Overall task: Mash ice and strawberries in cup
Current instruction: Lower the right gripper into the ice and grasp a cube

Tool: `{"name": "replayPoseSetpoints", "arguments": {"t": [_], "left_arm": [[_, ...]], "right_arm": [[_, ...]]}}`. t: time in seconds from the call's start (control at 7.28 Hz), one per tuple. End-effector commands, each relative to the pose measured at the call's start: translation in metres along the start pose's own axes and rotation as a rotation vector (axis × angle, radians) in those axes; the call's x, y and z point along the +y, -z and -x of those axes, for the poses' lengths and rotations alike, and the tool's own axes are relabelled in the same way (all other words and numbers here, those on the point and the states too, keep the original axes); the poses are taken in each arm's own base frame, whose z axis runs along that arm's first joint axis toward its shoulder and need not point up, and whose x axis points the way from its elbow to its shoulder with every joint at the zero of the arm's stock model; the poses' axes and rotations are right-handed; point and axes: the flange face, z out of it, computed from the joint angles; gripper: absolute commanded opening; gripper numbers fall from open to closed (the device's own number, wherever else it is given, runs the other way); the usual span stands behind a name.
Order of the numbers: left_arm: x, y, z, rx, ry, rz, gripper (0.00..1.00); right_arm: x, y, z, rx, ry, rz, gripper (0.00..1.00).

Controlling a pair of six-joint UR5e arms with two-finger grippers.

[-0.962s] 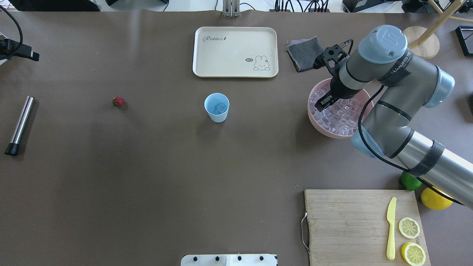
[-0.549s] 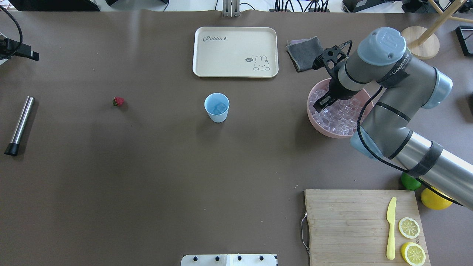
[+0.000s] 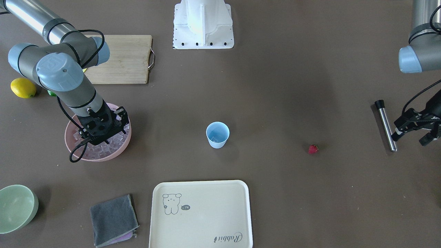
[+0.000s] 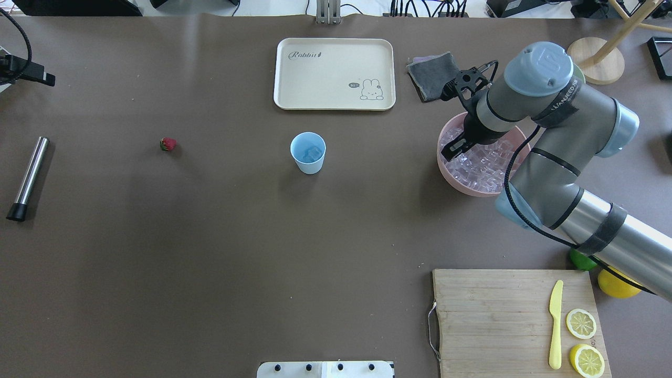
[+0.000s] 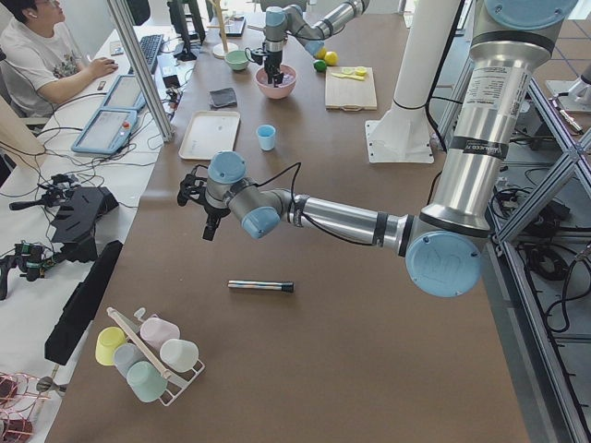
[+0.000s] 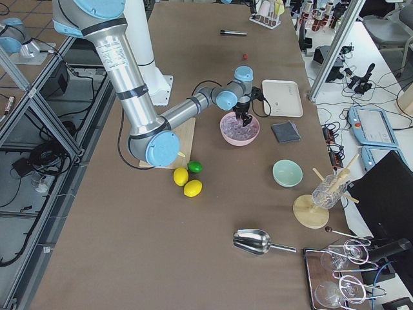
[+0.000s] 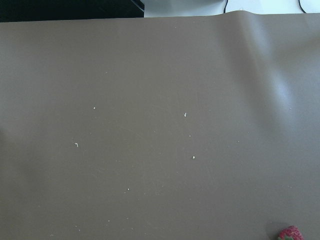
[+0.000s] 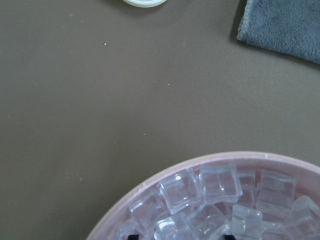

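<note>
Left edge: left gripper (image 3: 411, 135). Hangs above bare table beside the metal cylinder (image 4: 30, 176). Partly cut off by the frame and shows no fingers in its own wrist view, but is wide open. Appears to hold nothing.

Left of centre: strawberry (image 4: 168, 144). Lies alone on the table, well apart from both cylinder and cup. Clipped at the bottom right corner of the left wrist view.

Centre: cup (image 4: 308, 160). Stands upright and holds one ice cube (image 4: 314, 153). Too small to tell whether anything lies beneath the cube.

Far centre: tray (image 4: 334, 73), with a grey cloth (image 4: 433, 75) just to its right, overlapped at one corner by the right wrist.

Right: pink bowl (image 4: 464, 188), heaped with ice (image 4: 485, 168), far rim hidden under the arm.

Right gripper (image 4: 452, 151): reaches down into the heap near the bowl's left wall, partly open. Seen in its wrist view only as two black fingertips (image 8: 132, 236) at the bottom edge, cubes between them. Contact with any cube not determinable.

Near right: cutting board (image 4: 493, 315) bearing a yellow knife (image 4: 555, 325) and two lemon halves (image 4: 581, 324). Just beyond it a lime (image 4: 580, 259), mostly covered by the arm, and a whole lemon (image 4: 613, 283), partly covered.
</note>
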Motion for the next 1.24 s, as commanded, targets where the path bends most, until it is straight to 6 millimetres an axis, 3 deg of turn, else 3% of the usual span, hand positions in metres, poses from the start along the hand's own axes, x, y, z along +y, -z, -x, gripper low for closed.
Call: {"name": "replayPoseSetpoints", "arguments": {"t": [0.0,0.41,0.69,1.1], "left_arm": [[0.0000,0.0002,-0.0002,0.000,0.000,-0.001,0.97],[0.0000,0.0003,-0.0005,0.002,-0.001,-0.001,0.97],[-0.0001,0.0003,-0.0003,0.001,-0.001,-0.002,0.97],[0.0010,-0.0005,-0.0002,0.000,-0.001,0.001,0.97]], "right_arm": [[0.0011,-0.0035,0.0012,0.001,-0.015,0.007,0.57],[0.0013,-0.0056,0.0049,-0.003,-0.043,0.008,0.52],[0.0008,-0.0024,0.0069,-0.005,-0.054,0.003,0.37],[0.0008,-0.0024,0.0069,-0.005,-0.056,0.003,0.29]]}}
